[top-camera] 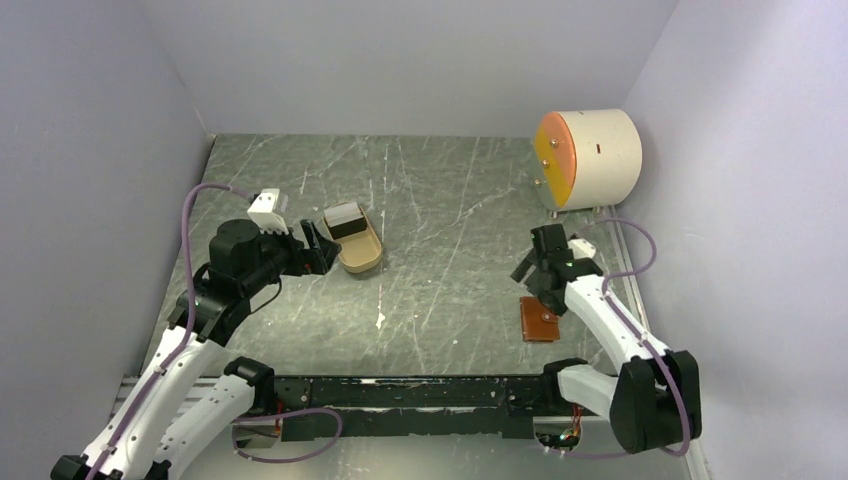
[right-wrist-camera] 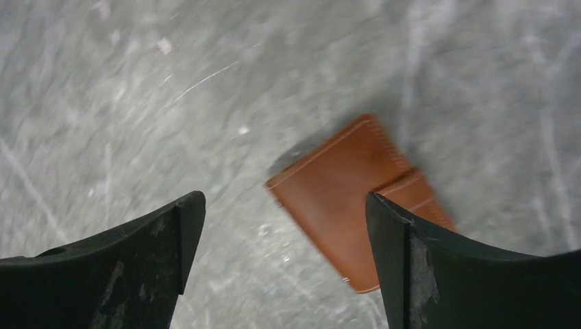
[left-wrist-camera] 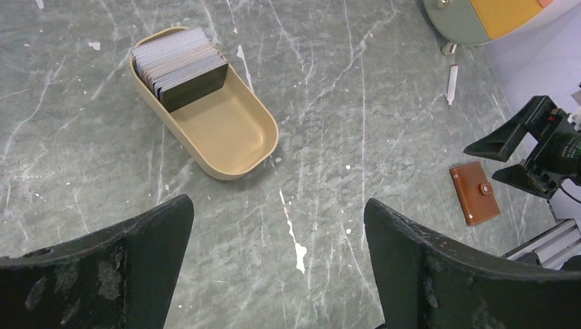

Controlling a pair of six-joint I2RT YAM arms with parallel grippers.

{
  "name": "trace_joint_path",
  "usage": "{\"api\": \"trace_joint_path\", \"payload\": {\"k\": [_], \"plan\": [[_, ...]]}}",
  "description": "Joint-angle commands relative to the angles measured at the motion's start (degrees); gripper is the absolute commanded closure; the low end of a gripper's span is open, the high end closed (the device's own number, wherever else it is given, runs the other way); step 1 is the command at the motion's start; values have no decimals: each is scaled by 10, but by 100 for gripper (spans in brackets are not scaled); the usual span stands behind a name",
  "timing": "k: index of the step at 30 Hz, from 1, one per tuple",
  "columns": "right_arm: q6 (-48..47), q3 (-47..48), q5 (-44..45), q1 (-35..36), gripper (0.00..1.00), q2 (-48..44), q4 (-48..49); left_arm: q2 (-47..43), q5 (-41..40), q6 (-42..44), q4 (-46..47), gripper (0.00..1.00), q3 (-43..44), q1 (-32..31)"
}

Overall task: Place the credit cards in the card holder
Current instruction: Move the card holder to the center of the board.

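Note:
The credit cards stand as a packed stack on edge at the far end of a tan oval tray. In the left wrist view the cards fill the tray's upper end. My left gripper is open just left of the tray, and its fingers frame bare table. The card holder lies shut and flat at the right front, its snap tab up. My right gripper hovers open over it. In the blurred right wrist view the holder lies between and partly behind the open fingers.
A white drum with an orange face lies on its side at the back right. A small white stick lies on the table near it. Pale walls close in the left, back and right. A metal rail runs along the near edge.

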Motion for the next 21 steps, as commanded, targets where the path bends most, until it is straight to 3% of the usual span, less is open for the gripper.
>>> {"api": "trace_joint_path", "payload": {"k": [1,2,13,21], "plan": [[18,-27,55,-58,4,-34,-41,-8,-5,7,4,2,-3,-5],[17,-32,56,-62,0,-38,-37,-7,-5,7,3,2,-3,-5],[18,-56,-2,-66,0,19,2,-10,-8,7,1,1,-4,-5],[-89,-92,-213,-51,9,-6,132,-4,-7,8,1,2,-2,-5]]}}
